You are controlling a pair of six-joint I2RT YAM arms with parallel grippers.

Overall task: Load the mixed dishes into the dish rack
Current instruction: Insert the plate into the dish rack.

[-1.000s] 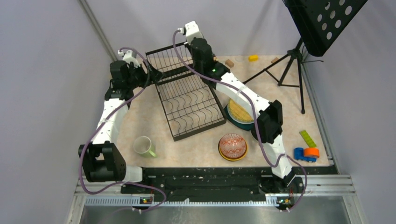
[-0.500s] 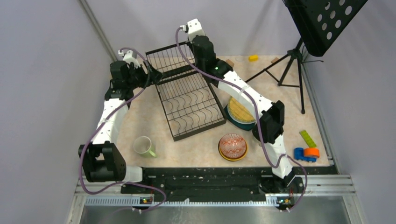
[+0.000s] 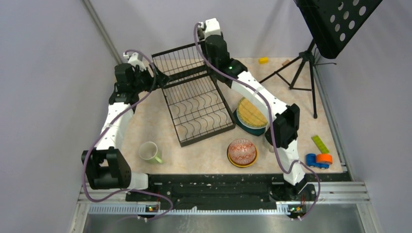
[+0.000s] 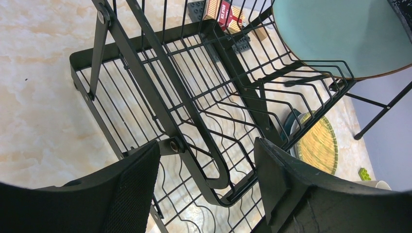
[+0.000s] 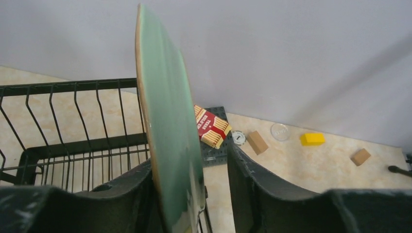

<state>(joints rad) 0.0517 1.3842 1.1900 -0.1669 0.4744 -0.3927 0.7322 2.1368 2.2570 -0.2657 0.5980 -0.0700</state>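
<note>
Beige tabletop (image 5: 316,170) beyond dish rack (image 5: 82,144) carries red card box (image 5: 211,127), yellow block (image 5: 312,139).

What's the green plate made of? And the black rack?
The green plate looks like glazed pottery or hard plastic: smooth, with a soft sheen and a bare tan edge. I cannot tell which. The black rack looks like coated metal wire: thin bent rods with an even black skin.

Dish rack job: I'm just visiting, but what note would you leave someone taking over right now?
Left tool open, straddling the dish rack frame.
Right tool open around a teal plate standing on edge at the rack's raised end.
Done: that one plate, nearly.
Left: plate stack right of the rack, stacked bowls and green mug near the front edge.
</note>
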